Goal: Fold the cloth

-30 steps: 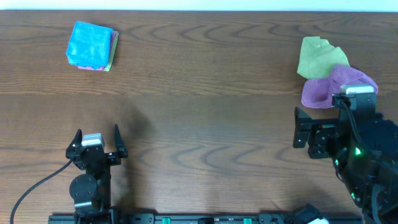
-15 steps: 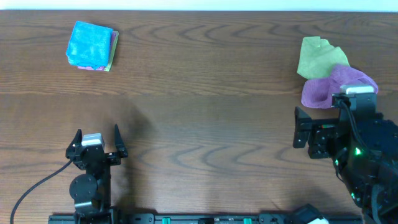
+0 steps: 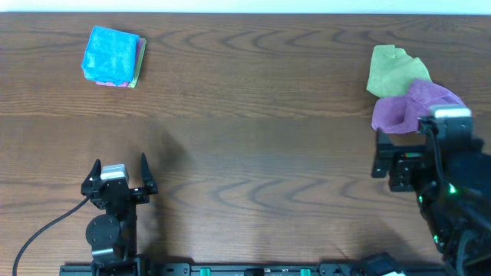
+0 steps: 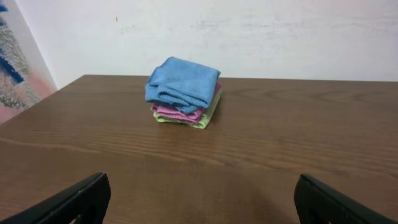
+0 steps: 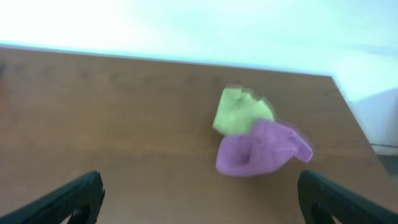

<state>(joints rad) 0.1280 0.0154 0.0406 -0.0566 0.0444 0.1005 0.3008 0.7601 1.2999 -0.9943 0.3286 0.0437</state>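
Bright sky-blue microfibre cloth (image 3: 113, 54) lies folded into a small square near the far left corner of the brown wood-grain table (image 3: 261, 115), on top of a short stack. From overhead only thin pink and yellow-green slivers peek out along the stack's right and near sides. The left wrist view shows the layers side-on: the sky-blue microfibre cloth (image 4: 182, 81) on top, a folded pink-purple cloth (image 4: 179, 114) under it and a folded yellow-green cloth (image 4: 208, 115) at the bottom, with a white wall behind.

Close to the near edge on the left, the left end effector (image 3: 120, 178) stands with its fingers spread wide and holds nothing, well apart from the stack. A black cable (image 3: 38, 230) curves away from its arm.

Bare table lies between the two arms.

Near the right edge, a crumpled yellow-green rag (image 3: 391, 70) touches a crumpled purple rag (image 3: 414, 107), whose near side the right arm covers from overhead. The blurred right wrist view shows both in full beyond the right end effector (image 5: 199, 196), whose fingers are wide apart and empty.
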